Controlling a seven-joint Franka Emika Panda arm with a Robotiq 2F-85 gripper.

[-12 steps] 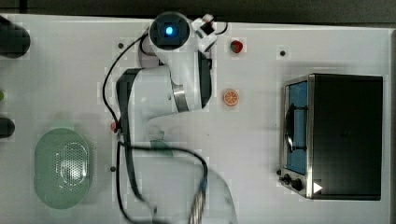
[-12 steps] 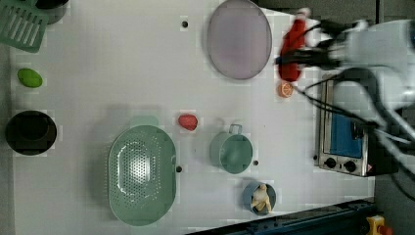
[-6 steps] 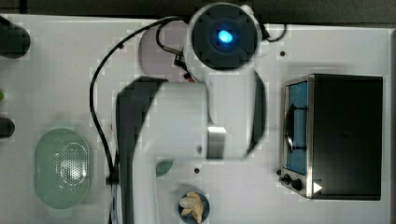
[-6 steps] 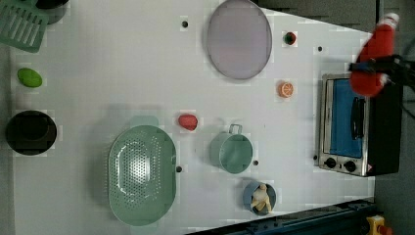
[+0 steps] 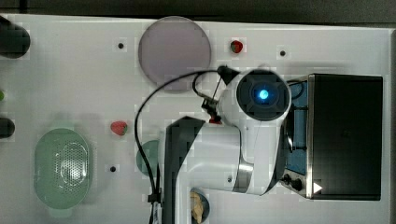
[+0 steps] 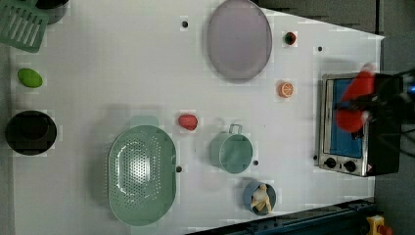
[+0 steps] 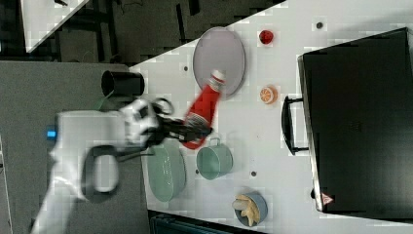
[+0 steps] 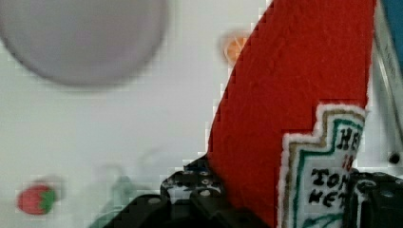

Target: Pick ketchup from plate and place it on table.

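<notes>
Closest to the wrist camera, the ketchup [image 8: 294,95] stands clamped between the dark fingers [image 8: 190,190] of the gripper [image 8: 285,199], its white label with dark lettering plain in the wrist view. The right view shows what that close shot cannot: the whole bottle [image 7: 202,111] tilted in the air, whitish cap toward the plate [image 7: 219,58], the gripper [image 7: 192,130] closed on its lower body and the white arm [image 7: 92,146] behind. In the left view the bottle [image 6: 355,103] hangs in front of the toaster oven [image 6: 352,127] at the left view's right edge, well off the plate [image 6: 239,39]. In the top view the arm's body [image 5: 224,140] covers the bottle, except perhaps a red speck at its edge. The plate [image 5: 174,52] lies bare. On the white surface [image 6: 122,58], the green perforated basket [image 6: 142,174] holds nothing, the teal cup [image 6: 231,152] looks empty, and the small blue dish [image 6: 259,197] holds pale pieces. Farther out lie a strawberry [image 6: 187,122], an orange slice [image 6: 286,89], a second strawberry [image 6: 289,37], a green fruit [image 6: 30,78], a black bowl [image 6: 30,132] and a green rack [image 6: 22,27]. Half a second ago the bottle was higher at the left view's right edge; it now sits lower, and the arm has shifted toward the top view's right.
</notes>
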